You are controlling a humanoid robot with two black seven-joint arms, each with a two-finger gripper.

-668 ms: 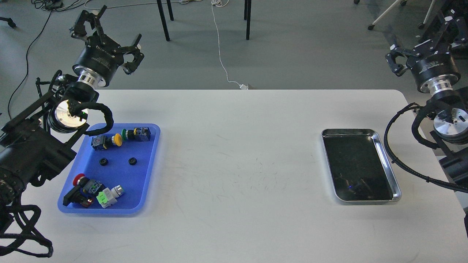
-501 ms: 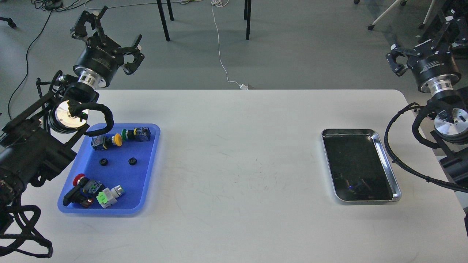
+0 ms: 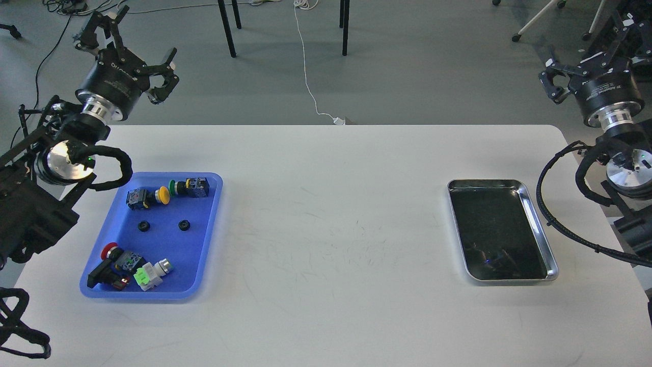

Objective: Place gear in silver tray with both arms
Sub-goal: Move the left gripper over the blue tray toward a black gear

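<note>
Two small black gears [image 3: 144,226] [image 3: 184,224] lie in the middle of the blue tray [image 3: 206,250] on the left of the table. The silver tray [image 3: 537,224] sits on the right and holds nothing. My left gripper [image 3: 140,38] is open and empty, raised beyond the table's far left corner, well behind the blue tray. My right gripper [image 3: 586,48] is open and empty, raised beyond the far right corner, behind the silver tray.
The blue tray also holds several push-button switches: yellow [image 3: 163,194], green [image 3: 173,187], red [image 3: 109,251] and a light green block [image 3: 143,278]. The white table [image 3: 331,229] spans between the trays. Chair legs [image 3: 227,28] and a white cable [image 3: 308,76] are on the floor behind.
</note>
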